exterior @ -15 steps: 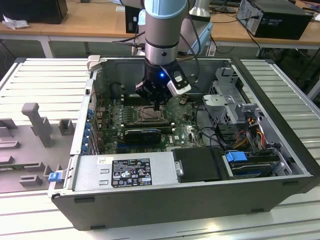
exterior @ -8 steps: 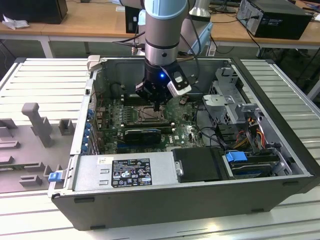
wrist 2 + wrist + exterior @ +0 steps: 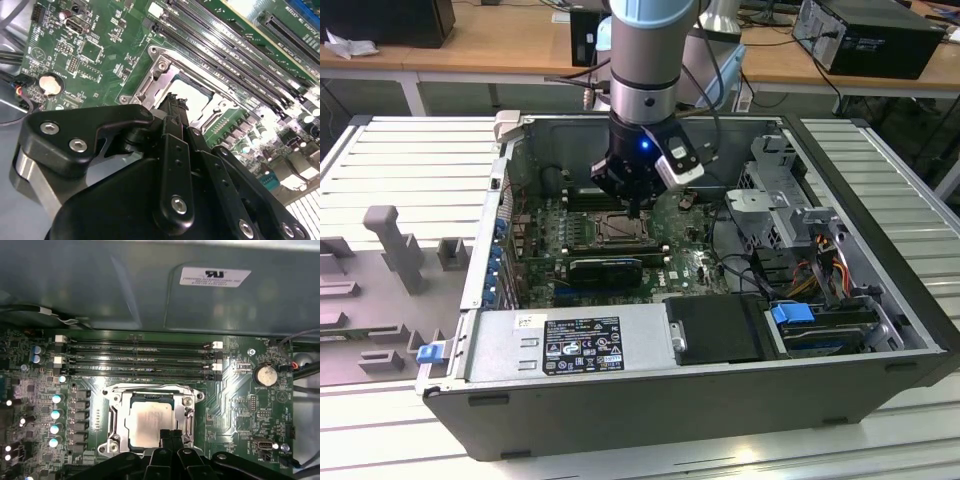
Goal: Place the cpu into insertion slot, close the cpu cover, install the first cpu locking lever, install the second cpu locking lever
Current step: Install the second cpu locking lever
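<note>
Black two-finger gripper (image 3: 170, 436) is down inside the open dark-grey desktop computer case (image 3: 650, 400), fingertips pressed together over the edge of the small square cpu with silver metal top (image 3: 148, 421). Fingers look closed, nothing visibly clamped between them.

The cpu sits in the square dark insertion slot with grey metal rim (image 3: 114, 426), and the thin silver-grey cpu cover frame (image 3: 150, 390) lies flat around it, chip top showing through the window.

Labels: white sticker on the case wall (image 3: 215, 276) in the first wrist view, print too small to make out. Black-and-white label on the grey power supply box (image 3: 580, 345) in the exterior view, also unreadable.

View differences:
- The first wrist view shows the long black memory slots (image 3: 137, 357) with white end clips and the round silver coin battery (image 3: 265, 375).
- The second wrist view shows the gripper's black linkage (image 3: 175, 165) close up, plus the battery (image 3: 50, 85).
- The exterior view shows the grey-blue arm (image 3: 645, 70), the ribbed metal table (image 3: 410, 170) and the wooden desks (image 3: 510, 40) behind.
</note>
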Available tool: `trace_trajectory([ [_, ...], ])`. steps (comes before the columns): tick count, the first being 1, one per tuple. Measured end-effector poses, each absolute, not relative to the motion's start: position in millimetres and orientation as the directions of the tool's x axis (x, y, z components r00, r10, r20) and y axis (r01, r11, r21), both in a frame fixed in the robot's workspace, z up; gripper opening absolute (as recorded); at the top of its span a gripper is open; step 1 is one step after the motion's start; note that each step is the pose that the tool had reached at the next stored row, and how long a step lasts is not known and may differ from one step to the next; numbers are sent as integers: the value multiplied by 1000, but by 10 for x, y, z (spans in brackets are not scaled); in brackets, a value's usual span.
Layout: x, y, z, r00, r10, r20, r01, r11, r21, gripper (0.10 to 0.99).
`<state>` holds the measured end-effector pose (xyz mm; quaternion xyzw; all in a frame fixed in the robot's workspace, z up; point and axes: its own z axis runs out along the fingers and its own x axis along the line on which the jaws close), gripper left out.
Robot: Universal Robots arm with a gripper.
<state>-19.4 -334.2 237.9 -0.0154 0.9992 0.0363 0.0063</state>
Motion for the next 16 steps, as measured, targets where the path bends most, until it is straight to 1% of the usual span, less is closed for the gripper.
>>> trace_trajectory([
  [16, -194, -3630, 2400, -999, -30, -14, -31, 997, 72, 106],
])
